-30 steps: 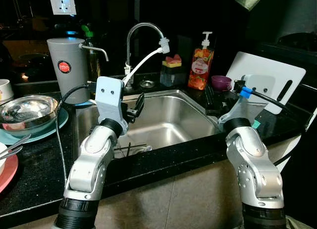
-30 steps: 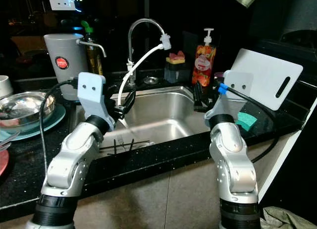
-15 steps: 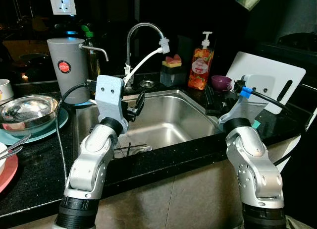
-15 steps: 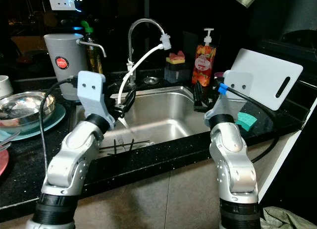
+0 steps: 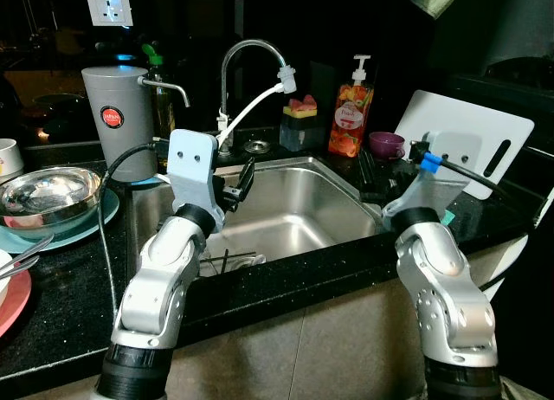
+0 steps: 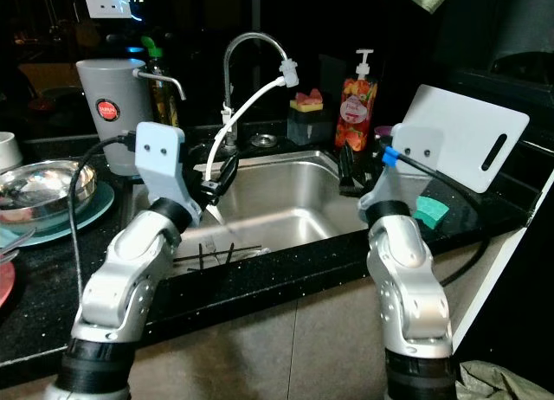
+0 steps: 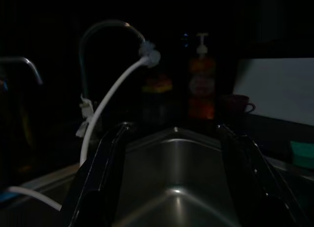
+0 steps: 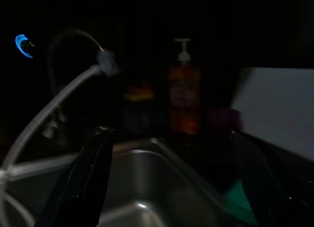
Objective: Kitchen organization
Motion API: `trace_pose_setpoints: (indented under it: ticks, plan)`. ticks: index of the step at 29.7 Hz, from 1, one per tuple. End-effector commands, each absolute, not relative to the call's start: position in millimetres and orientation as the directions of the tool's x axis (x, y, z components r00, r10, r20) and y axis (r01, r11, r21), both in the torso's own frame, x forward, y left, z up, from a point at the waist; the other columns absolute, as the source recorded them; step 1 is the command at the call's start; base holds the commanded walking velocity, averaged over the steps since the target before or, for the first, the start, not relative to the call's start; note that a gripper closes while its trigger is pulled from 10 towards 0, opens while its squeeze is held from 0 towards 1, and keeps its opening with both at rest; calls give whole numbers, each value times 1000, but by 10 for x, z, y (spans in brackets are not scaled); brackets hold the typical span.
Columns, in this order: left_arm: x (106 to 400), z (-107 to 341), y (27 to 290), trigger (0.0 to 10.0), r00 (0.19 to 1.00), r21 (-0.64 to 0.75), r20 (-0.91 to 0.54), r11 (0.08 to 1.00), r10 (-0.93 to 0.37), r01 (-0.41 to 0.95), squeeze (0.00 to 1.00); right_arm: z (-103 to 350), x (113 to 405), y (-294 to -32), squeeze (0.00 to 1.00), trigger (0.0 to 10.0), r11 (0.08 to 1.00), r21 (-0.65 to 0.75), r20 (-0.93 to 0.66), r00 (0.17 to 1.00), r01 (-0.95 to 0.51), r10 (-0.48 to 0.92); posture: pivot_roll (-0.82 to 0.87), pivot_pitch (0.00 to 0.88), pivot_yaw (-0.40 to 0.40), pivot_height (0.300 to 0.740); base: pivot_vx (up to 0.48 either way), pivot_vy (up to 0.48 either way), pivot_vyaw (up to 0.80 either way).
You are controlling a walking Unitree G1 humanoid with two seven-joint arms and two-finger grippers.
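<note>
Left eye view: left gripper (image 5: 241,182) and right gripper (image 5: 370,179), both with fingers spread and empty, above stainless sink (image 5: 299,211); soap bottle (image 5: 350,119) beyond right gripper; forks (image 5: 227,262) below left gripper.

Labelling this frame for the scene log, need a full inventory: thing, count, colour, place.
sink: 1, steel, centre of black counter
faucet: 1, chrome, white hose, behind sink
soap bottle: 1, orange, behind sink
sponge holder: 1, dark, left of soap bottle
cup: 1, purple, right of soap bottle
cutting board: 1, white, leaning far right
canister: 1, grey, left of faucet
steel bowl: 1, on teal plate, left
left gripper: open, over sink
right gripper: open, sink's right edge
</note>
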State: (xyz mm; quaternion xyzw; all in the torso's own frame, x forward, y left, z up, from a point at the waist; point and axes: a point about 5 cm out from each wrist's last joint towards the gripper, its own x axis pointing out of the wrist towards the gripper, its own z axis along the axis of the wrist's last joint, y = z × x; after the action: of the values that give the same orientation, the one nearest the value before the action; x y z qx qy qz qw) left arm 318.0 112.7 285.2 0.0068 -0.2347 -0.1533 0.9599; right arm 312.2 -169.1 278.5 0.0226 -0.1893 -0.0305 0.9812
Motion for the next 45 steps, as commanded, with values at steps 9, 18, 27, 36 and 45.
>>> trace_pose_setpoints:
  ticks: [9, 18, 27, 36, 45]
  plan:
    - [2788, 2546, 1071, 10000, 784, 96, 358, 855, -507, 510, 0, 2316, 2832, -1804, 0, 10000, 991, -13, 304, 944, 136, -126, -8, 0, -17, 740, 0, 0, 0]
    - [2584, 2138, 1041, 10000, 762, 69, 240, 794, -601, 604, 0, 2129, 2768, -1797, 0, 10000, 982, -4, 277, 944, 190, -181, 1, 0, -12, 740, 0, 0, 0]
    - [2330, 2065, 1023, 10000, 532, -55, 152, 530, -833, 846, 0, 2056, 2743, -1982, 0, 10000, 939, -54, 272, 910, 338, -312, 8, 0, -19, 740, 0, 0, 0]
    - [1943, 1758, 1224, 10000, 292, -162, -57, 298, -955, 941, 0, 1671, 2605, -2200, 0, 10000, 866, -142, 172, 874, 479, -455, 4, 28, -18, 740, 0, 0, 0]
    - [1769, 1424, 1444, 10000, 247, -208, -262, 304, -933, 930, 0, 1292, 2474, -2192, 0, 10000, 868, -206, 63, 892, 451, -448, 5, 54, -6, 740, 0, 0, 0]
